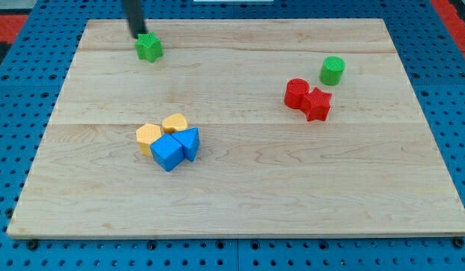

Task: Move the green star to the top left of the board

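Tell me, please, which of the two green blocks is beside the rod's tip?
The green star near the board's top left; my tip sits at its upper-left edge. The green cylinder stands far off at the view's right.

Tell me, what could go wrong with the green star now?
My tip sits at the green star's upper-left, so pushing from there would likely send it away from the top left. The star is also near the board's top edge and might slide off. The other blocks lie far away.
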You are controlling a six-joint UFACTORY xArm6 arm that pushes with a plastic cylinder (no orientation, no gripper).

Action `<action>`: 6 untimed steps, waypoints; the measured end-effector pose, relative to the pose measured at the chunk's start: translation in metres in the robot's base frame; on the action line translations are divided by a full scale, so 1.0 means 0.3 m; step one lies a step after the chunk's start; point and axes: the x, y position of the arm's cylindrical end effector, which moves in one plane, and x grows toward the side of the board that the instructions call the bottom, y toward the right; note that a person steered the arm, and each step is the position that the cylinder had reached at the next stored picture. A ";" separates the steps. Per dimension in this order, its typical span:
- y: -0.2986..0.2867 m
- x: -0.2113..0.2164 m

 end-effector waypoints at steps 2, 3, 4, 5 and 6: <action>0.128 0.153; -0.117 0.153; -0.186 0.139; -0.187 0.102; -0.025 0.202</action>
